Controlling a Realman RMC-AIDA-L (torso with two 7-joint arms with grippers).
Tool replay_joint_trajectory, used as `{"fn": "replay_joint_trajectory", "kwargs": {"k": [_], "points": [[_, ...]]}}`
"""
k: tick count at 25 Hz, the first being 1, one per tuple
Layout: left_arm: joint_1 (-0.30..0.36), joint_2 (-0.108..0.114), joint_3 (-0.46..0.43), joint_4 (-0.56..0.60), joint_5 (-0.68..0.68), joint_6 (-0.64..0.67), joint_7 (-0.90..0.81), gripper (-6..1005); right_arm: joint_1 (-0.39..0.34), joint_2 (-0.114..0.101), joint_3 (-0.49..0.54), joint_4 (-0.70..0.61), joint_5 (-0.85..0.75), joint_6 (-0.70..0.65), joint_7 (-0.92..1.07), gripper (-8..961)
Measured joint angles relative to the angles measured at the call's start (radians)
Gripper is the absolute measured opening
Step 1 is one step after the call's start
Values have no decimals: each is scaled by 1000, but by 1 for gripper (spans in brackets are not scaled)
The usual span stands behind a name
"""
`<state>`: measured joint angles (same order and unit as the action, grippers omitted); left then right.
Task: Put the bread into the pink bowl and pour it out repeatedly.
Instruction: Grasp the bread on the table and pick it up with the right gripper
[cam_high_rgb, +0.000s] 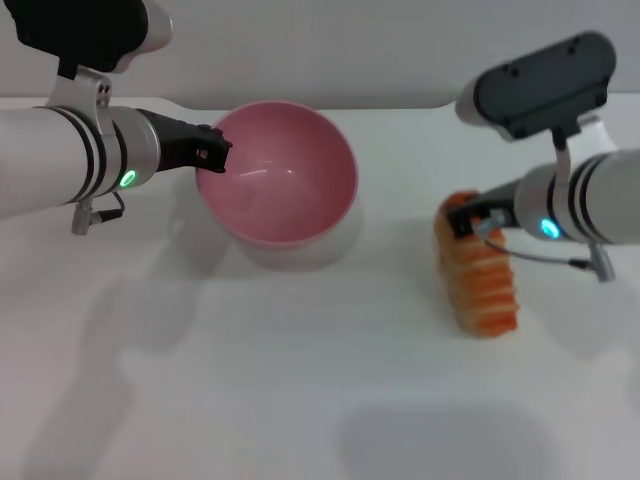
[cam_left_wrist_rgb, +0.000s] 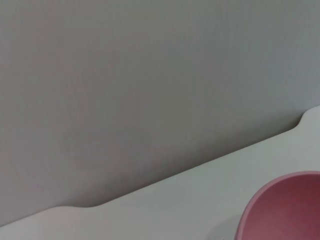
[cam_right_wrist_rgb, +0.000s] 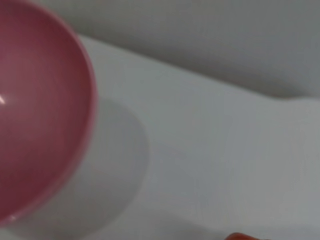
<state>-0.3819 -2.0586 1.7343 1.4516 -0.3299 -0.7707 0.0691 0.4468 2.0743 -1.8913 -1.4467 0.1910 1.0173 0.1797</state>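
One container only: a round glossy pink plastic bowl (cam_high_rgb: 280, 175), deep and plain-rimmed, w/ nothing inside it. It tips so its opening faces the head cam, and the shadow below suggests it's lifted off the white surface (cam_high_rgb: 300, 380). Left tool (cam_high_rgb: 212, 155) is clamped on the bowl's rim at its left edge, black fingers pinching the lip. Left wrist view shows just a slice of the pink rim (cam_left_wrist_rgb: 285, 207) against the surface and grey wall.

One bread: an elongated toy loaf (cam_high_rgb: 478, 285), orange w/ cream cross ridges, hanging from the right tool, lifted off the surface, well apart from the bowl, to its right. Right tool (cam_high_rgb: 478, 218) sits at the loaf's far end, its fingers closed on it. Right wrist view shows the bowl's interior (cam_right_wrist_rgb: 40, 110) and an orange sliver of loaf (cam_right_wrist_rgb: 242, 236).

Count: 1 bowl, 1 loaf, 2 arms.
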Motion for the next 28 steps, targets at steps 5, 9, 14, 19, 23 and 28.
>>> {"fn": "replay_joint_trajectory", "kwargs": {"k": [5, 9, 14, 19, 23, 28], "points": [[-8, 0, 2, -20, 0, 0, 1, 40, 5, -1, 9, -194, -66, 95, -18, 189], [-11, 0, 9, -29, 0, 2, 1, 40, 21, -1, 20, -349, -105, 163, -43, 118], [-23, -1, 26, -43, -10, 16, 1, 40, 66, 0, 25, -458, -136, 217, -49, 10], [-25, -2, 36, -48, -16, 16, 1, 40, 57, 4, 12, -397, -134, 166, -32, 5], [-20, 1, 20, -53, -6, 17, 2, 40, 9, 6, 10, -303, -99, 61, -8, 1], [-16, 4, -28, -53, 24, 18, 2, 40, -25, 5, -24, -224, -64, -34, -11, 76]]}}
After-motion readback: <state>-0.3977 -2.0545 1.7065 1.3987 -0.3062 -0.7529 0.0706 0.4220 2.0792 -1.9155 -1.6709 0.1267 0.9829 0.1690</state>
